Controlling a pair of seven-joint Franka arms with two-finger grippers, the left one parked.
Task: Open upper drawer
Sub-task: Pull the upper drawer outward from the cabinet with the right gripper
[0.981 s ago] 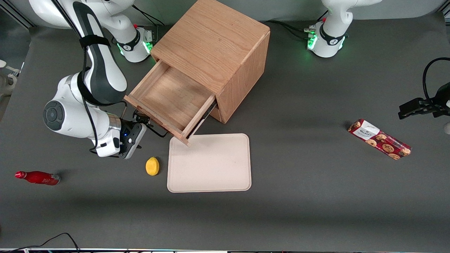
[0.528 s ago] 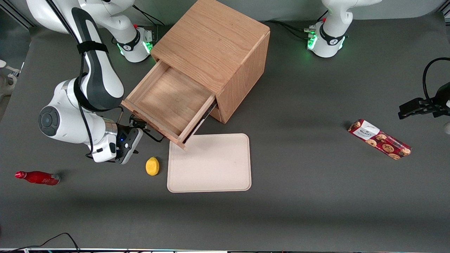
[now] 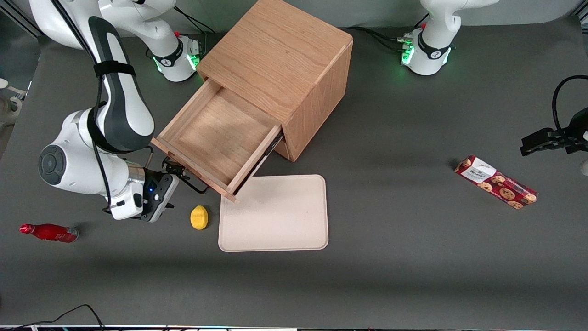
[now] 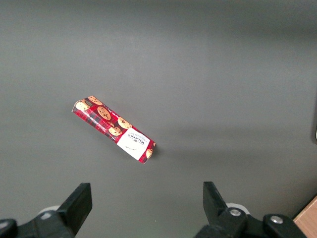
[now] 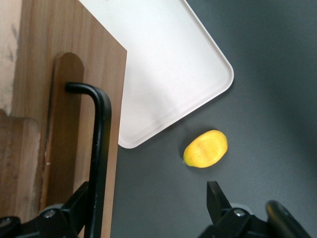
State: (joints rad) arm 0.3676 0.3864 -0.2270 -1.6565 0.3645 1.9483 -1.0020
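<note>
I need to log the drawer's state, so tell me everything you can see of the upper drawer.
The upper drawer is a shallow tray of light oak, pulled well out of the cabinet and empty inside. A thin black bar handle sits on its front. One front corner overhangs the beige tray. The claw is at the handle, with one finger against the bar and the other apart from it.

Upper drawer (image 3: 216,138): light oak tray, pulled well out, black handle (image 5: 101,148).
</note>
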